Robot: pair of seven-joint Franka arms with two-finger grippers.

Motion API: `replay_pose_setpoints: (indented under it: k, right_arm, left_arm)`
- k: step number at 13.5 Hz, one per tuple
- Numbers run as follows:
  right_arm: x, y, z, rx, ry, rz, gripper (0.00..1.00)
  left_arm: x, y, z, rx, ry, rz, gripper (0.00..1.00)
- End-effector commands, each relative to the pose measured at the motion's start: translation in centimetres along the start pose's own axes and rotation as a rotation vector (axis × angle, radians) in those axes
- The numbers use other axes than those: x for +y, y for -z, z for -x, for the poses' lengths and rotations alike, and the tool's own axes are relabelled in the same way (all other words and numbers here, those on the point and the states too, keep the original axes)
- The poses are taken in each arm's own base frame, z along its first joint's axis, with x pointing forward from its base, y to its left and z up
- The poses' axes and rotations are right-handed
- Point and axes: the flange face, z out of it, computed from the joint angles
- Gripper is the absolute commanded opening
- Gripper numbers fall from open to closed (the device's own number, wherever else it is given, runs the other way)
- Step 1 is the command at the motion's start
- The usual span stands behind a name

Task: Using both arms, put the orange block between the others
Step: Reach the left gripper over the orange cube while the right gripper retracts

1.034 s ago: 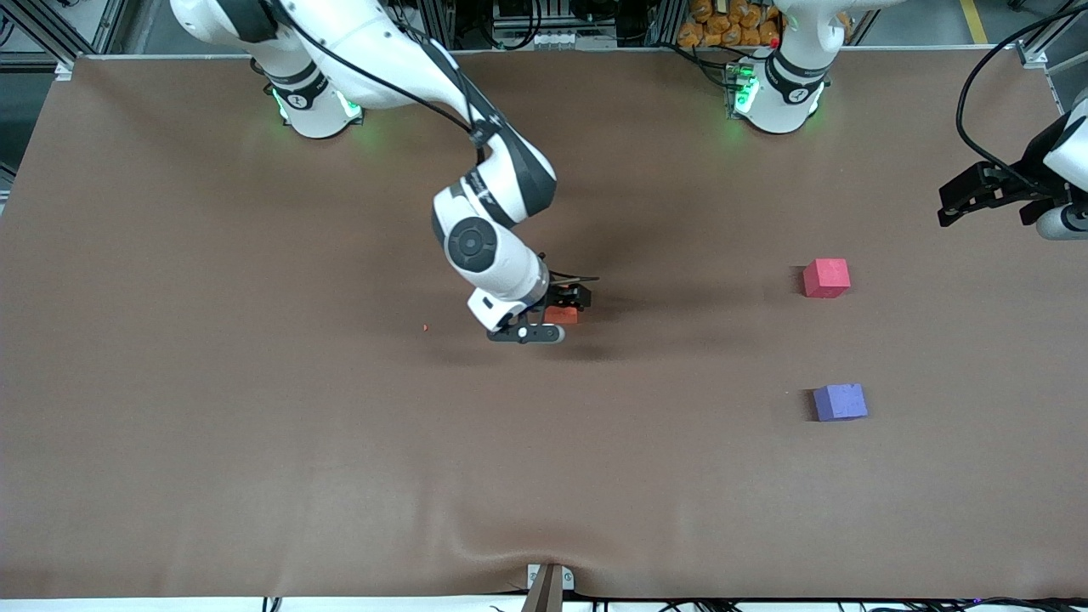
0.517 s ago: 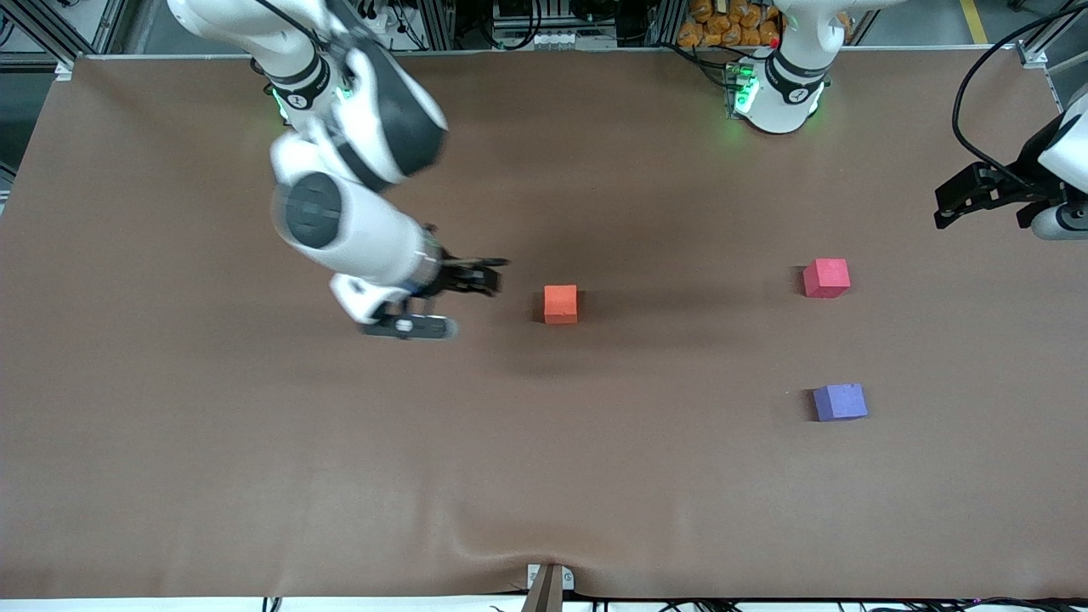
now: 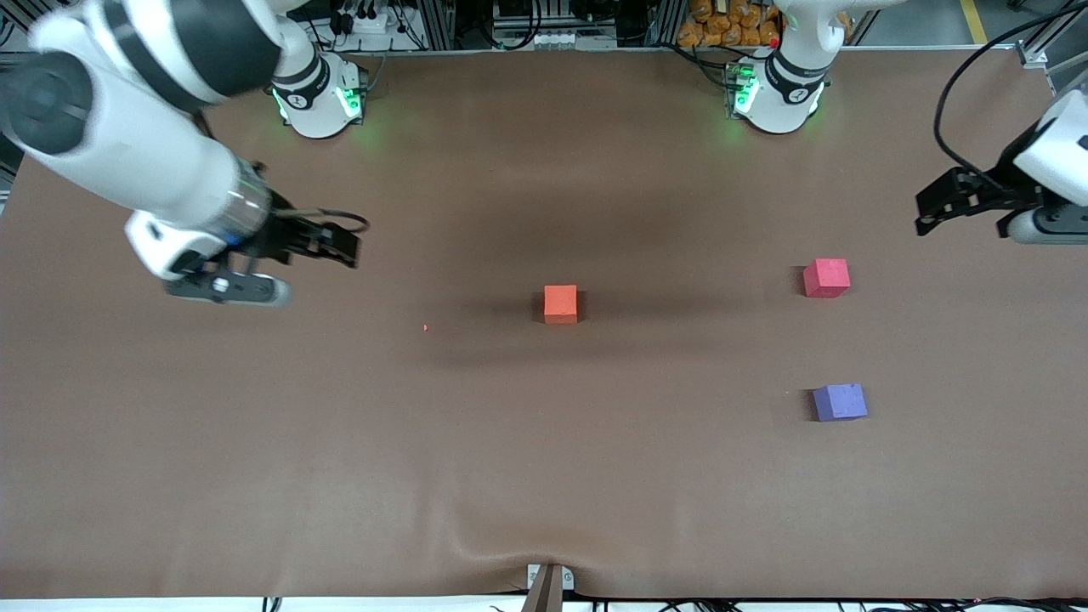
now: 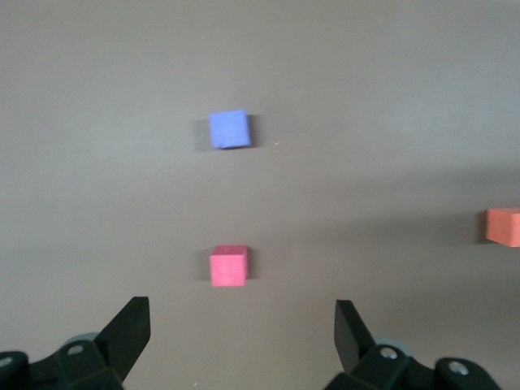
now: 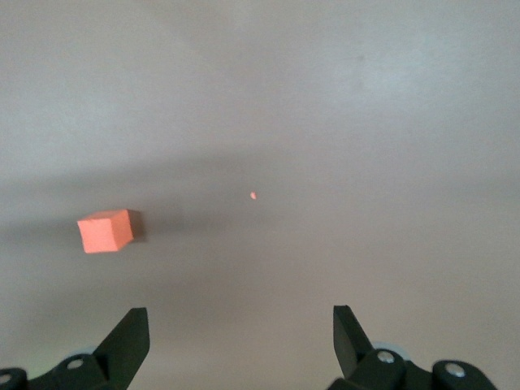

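The orange block (image 3: 560, 303) (image 5: 105, 231) (image 4: 504, 227) sits alone on the brown table near its middle. The others lie toward the left arm's end: a pinkish-red cube (image 3: 826, 277) (image 4: 228, 266), and a purple-blue cube (image 3: 840, 402) (image 4: 228, 129) nearer to the front camera. My right gripper (image 3: 347, 245) (image 5: 240, 318) hangs open and empty over bare table toward the right arm's end, well away from the orange block. My left gripper (image 3: 928, 214) (image 4: 241, 315) is open and empty over the table's left-arm end, beside the pinkish-red cube.
A tiny orange crumb (image 3: 425, 327) (image 5: 253, 195) lies on the mat between the right gripper and the orange block. The mat bulges over a clamp (image 3: 548, 585) at the front edge. A black cable (image 3: 956, 93) loops above the left arm.
My right gripper has let go of the orange block, left it on the table and swung away toward the right arm's end. The left gripper has crept slightly toward the cubes.
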Motion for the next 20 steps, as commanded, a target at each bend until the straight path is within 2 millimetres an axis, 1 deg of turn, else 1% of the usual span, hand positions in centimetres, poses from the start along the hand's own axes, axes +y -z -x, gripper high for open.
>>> replay_pose_setpoints:
  k: [1, 2, 3, 5, 6, 7, 8, 9, 10, 12, 13, 15, 16, 17, 18, 19, 20]
  right_arm:
    - [4.2, 2.7, 0.9, -0.003, 0.043, 0.021, 1.0]
    - [5.6, 3.2, 1.0, -0.012, 0.041, 0.023, 1.0]
    - [6.9, 3.9, 1.2, -0.012, 0.045, 0.02, 1.0]
    - [9.4, 4.5, 0.9, -0.008, 0.068, 0.043, 1.0]
    - [10.8, 4.7, 0.7, -0.006, 0.078, 0.052, 1.0]
    - [12.3, 5.3, 0.6, 0.002, 0.091, 0.049, 1.0]
    - [13.7, 5.5, 0.5, 0.001, 0.107, 0.05, 1.0]
    - [14.6, 5.6, 0.5, -0.004, 0.116, 0.05, 1.0]
    - [15.4, 5.6, 0.5, -0.012, 0.113, 0.051, 1.0]
    - [16.0, 5.7, 0.7, -0.022, 0.104, 0.05, 1.0]
    - [16.1, 5.8, 0.7, -0.022, 0.103, 0.053, 1.0]
    - [17.2, 6.3, 1.2, -0.028, 0.089, 0.07, 1.0]
    - [17.6, 6.8, 1.6, -0.022, 0.098, 0.068, 1.0]
    - [18.0, 7.0, 1.7, -0.018, 0.115, 0.068, 1.0]
    - [18.8, 7.1, 1.6, -0.017, 0.111, 0.066, 1.0]
    - [19.9, 7.2, 1.6, -0.017, 0.096, 0.063, 1.0]
    - [20.6, 7.2, 1.5, -0.019, 0.083, 0.062, 1.0]
  left_arm:
    - [1.2, 0.5, -0.2, 0.019, 0.001, 0.037, 1.0]
    - [1.7, 0.5, -0.1, 0.019, 0.0, 0.05, 1.0]
    - [3.0, -0.2, -0.2, 0.003, 0.004, 0.052, 1.0]
    - [5.8, -4.8, -1.4, -0.083, 0.094, 0.046, 1.0]
    - [7.9, -7.0, -2.3, -0.109, 0.105, 0.039, 1.0]
    - [10.3, -8.7, -2.8, -0.119, 0.094, 0.031, 1.0]
    - [12.7, -10.8, -3.0, -0.144, 0.094, 0.013, 1.0]
    - [15.0, -12.4, -3.0, -0.161, 0.101, 0.007, 1.0]
    - [17.7, -13.2, -2.5, -0.168, 0.112, 0.002, 1.0]
    - [23.7, -15.6, -1.4, -0.172, 0.146, -0.002, 1.0]
    - [26.1, -16.9, -1.5, -0.16, 0.137, 0.009, 1.0]
    - [32.5, -20.7, -0.9, -0.168, 0.084, 0.016, 1.0]
    - [34.3, -22.0, -1.0, -0.155, 0.103, 0.009, 1.0]
    - [35.5, -23.6, -1.0, -0.152, 0.143, 0.007, 1.0]
    - [36.8, -24.5, -0.9, -0.135, 0.16, 0.025, 1.0]
    - [37.7, -26.0, -0.9, -0.128, 0.158, 0.038, 1.0]
    - [39.2, -27.5, -0.4, -0.115, 0.141, 0.054, 1.0]
